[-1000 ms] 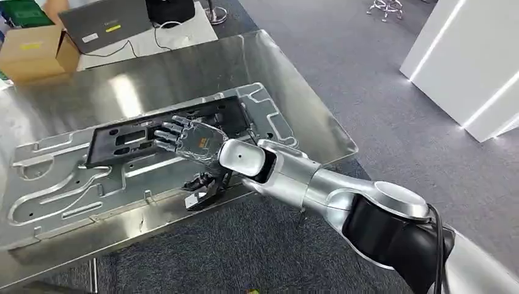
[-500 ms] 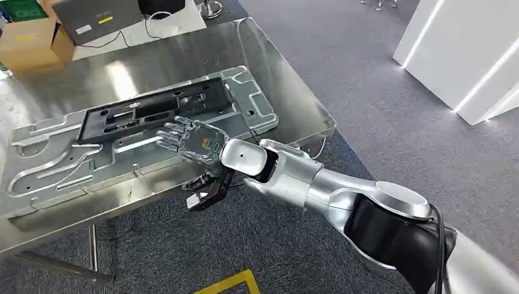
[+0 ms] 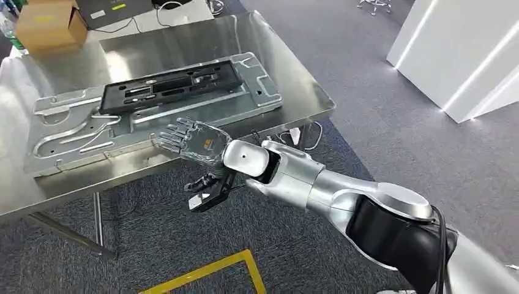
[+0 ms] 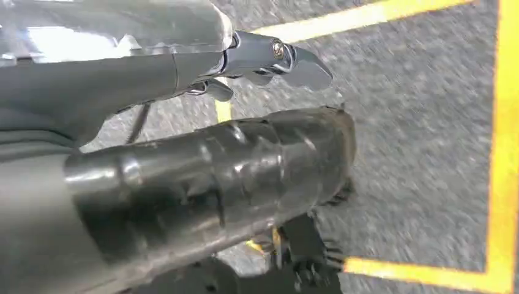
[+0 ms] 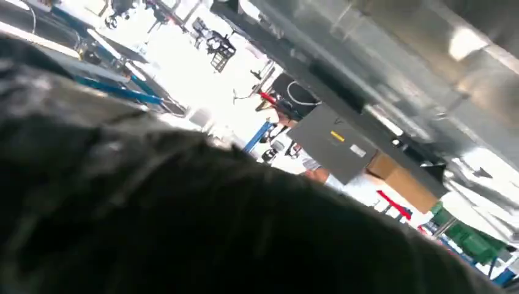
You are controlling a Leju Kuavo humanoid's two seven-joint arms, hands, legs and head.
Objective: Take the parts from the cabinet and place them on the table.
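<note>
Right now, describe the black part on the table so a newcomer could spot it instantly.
Find the steel table. On it lies a silver stamped metal panel, and the black part rests on that panel's far side. It is the long, dark, slotted frame among shiny metal.

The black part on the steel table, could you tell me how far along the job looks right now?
Done: the black part lies on the silver panel on the steel table. In hand: nothing; the right hand is open, fingers spread, by the table's near edge. Left: I cannot tell, as no cabinet is visible.
</note>
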